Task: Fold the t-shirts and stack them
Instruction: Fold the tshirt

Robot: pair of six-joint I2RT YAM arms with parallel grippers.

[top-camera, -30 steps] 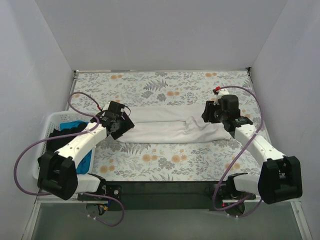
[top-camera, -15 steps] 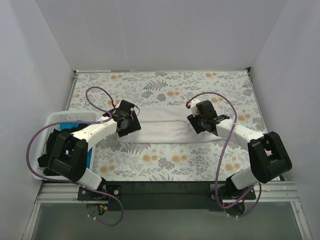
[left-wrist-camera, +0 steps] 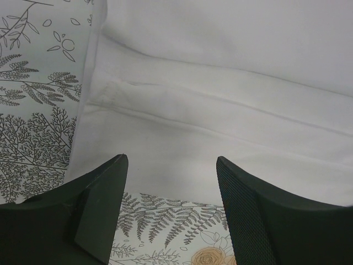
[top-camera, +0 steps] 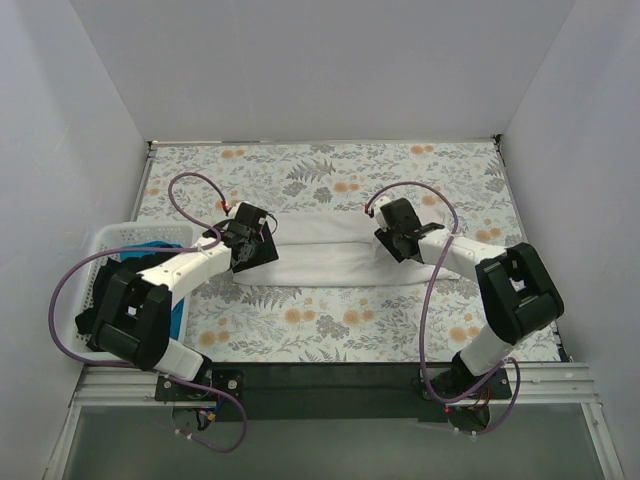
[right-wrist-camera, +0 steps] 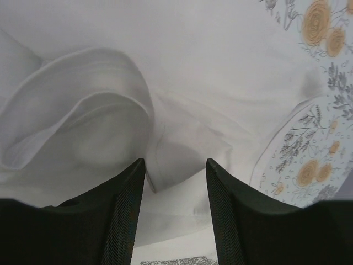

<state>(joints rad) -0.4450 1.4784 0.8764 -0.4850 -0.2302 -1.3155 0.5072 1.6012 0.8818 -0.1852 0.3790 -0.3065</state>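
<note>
Both left tool (left-wrist-camera: 171,165) and right tool (right-wrist-camera: 175,165) hang parted, empty, over ends of the white t-shirt (top-camera: 322,256).

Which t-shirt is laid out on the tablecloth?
The white t-shirt, lying as a long strip on the floral cloth; the blue t-shirt sits in the basket instead.

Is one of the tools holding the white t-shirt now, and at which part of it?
Nothing is held. The left tool and the right tool both stand open over the white t-shirt, the left at its end and the right at a puckered fold.
</note>
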